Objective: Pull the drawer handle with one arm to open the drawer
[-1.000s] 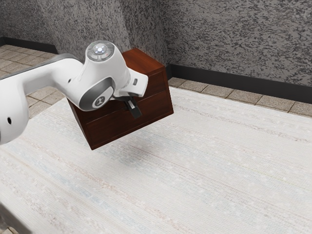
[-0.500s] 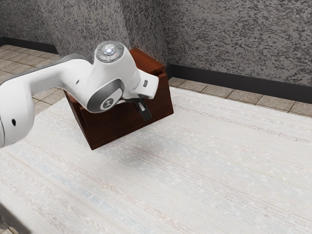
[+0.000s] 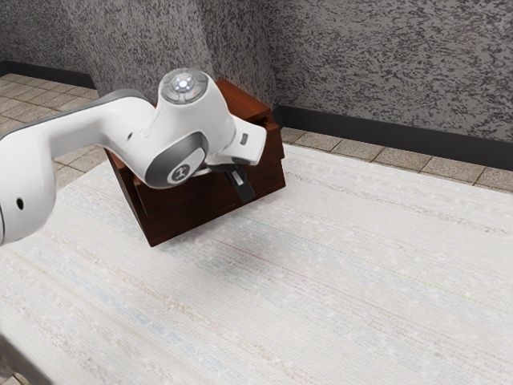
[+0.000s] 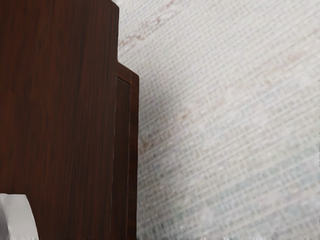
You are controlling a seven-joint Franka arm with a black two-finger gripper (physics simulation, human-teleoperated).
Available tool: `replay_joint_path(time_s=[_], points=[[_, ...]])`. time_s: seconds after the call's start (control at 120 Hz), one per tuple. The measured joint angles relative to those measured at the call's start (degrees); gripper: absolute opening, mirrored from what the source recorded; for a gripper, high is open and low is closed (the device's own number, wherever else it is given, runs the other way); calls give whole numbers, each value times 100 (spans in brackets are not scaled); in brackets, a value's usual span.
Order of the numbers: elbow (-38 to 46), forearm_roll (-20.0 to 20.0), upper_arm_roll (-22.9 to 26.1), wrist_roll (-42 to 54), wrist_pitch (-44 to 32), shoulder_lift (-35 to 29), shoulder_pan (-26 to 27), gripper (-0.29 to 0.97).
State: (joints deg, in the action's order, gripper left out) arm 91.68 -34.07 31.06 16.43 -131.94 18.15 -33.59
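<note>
Holding claw (image 3: 241,184) against wooden drawer cabinet (image 3: 180,210) front, already pulling; the drawer is partly out.

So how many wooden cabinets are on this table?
1. The cabinet sits at the table's far edge, toward the exterior view's left, partly behind the arm and hand.

White rounded arm (image 3: 72,148), grey joint disc (image 3: 178,164) with small pale mark, glowing round cap (image 3: 184,80)
</note>
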Motion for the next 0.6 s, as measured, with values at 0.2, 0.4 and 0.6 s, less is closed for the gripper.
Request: replay_joint_path(time_s=[0.2, 0.4, 0.6], points=[[210, -205, 34, -94, 6, -151, 41, 60], [338, -134, 3, -187, 7, -281, 144, 59], [622, -212, 45, -281, -8, -540, 222, 50]])
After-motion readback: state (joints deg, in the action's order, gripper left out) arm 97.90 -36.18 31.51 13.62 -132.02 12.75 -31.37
